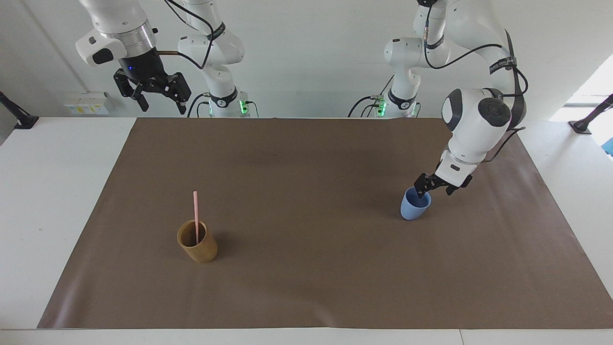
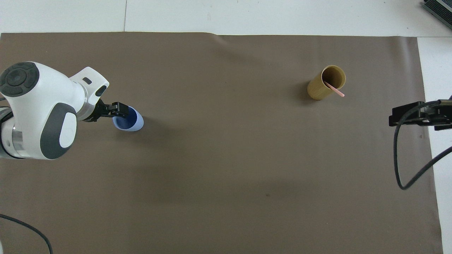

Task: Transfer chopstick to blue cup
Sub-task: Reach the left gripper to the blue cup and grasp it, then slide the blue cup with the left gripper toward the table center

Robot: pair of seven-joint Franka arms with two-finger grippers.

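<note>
The pale-pink chopstick (image 1: 195, 213) (image 2: 334, 89) stands in a tan wooden cup (image 1: 198, 245) (image 2: 321, 86) toward the right arm's end of the table. The small blue cup (image 1: 412, 209) (image 2: 137, 123) stands upright toward the left arm's end. My left gripper (image 1: 434, 189) (image 2: 120, 109) is open and low at the cup's rim. One finger is over the mouth and the other is outside the wall; I cannot tell whether either touches. My right gripper (image 1: 158, 97) (image 2: 413, 115) waits open, high over the mat's edge at its own end.
A brown mat (image 1: 306, 158) covers most of the white table (image 1: 52, 191). The right arm's black cable (image 2: 400, 165) hangs over the mat's edge. A dark device (image 2: 439, 10) sits at the table corner farthest from the robots.
</note>
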